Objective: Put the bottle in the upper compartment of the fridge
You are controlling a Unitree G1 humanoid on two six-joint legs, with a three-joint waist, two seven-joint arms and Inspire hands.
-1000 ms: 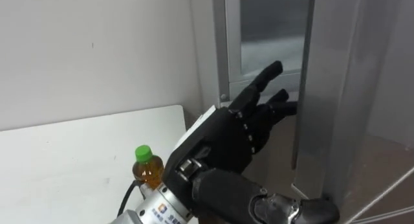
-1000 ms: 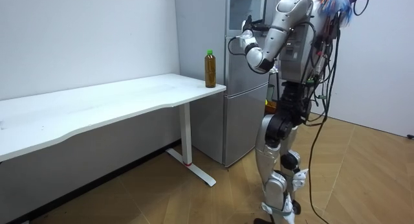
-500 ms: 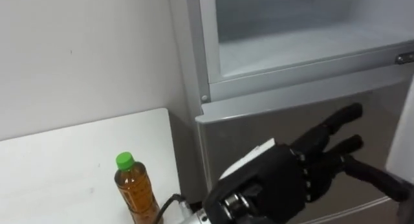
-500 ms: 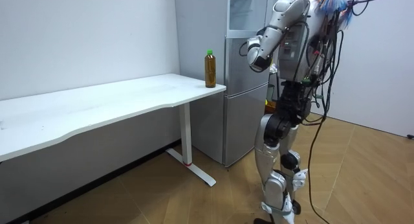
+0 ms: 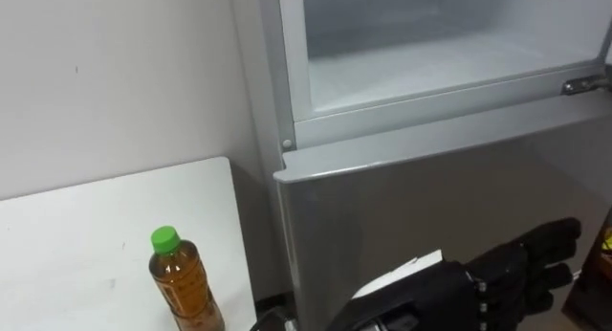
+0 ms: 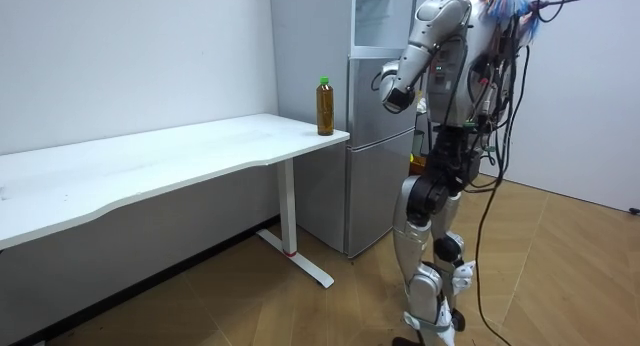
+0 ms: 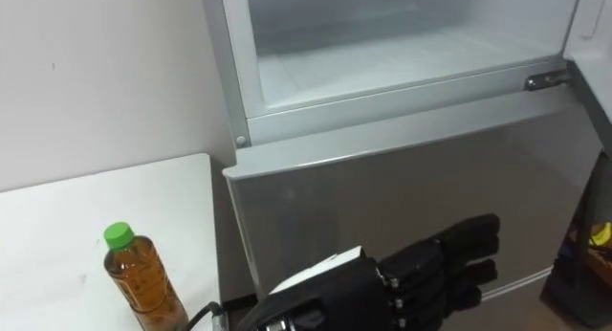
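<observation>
Low before the fridge (image 5: 256, 92), the left hand (image 5: 459, 295) has dropped from beside the upper compartment (image 5: 430, 54), where it was a second ago, to the closed lower door (image 5: 421, 197). Its fingers are straight and slightly spread, holding nothing. Left of the fridge, the bottle (image 5: 182, 291) stands upright on the table (image 5: 76, 245).

My head eyes look down, close above my left hand (image 5: 449, 300), at the fridge (image 5: 411, 202) beyond it; the room camera, well off, shares both.
</observation>
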